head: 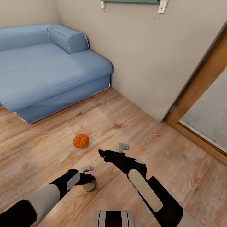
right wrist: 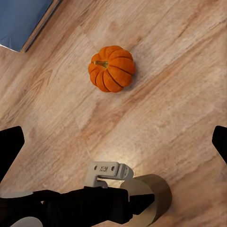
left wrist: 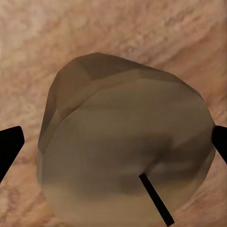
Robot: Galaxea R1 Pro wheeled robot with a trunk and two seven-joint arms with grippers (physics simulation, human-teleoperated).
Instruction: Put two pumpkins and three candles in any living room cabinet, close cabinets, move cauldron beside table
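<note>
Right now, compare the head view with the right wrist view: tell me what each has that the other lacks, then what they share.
Head view alone: the blue sofa's cushion, a wall and a wooden door frame. Right wrist view alone: the pumpkin's stem. Shared: the pumpkin on the wood floor, a corner of the sofa, the right claw, which looks open, and the left claw at a candle.
</note>
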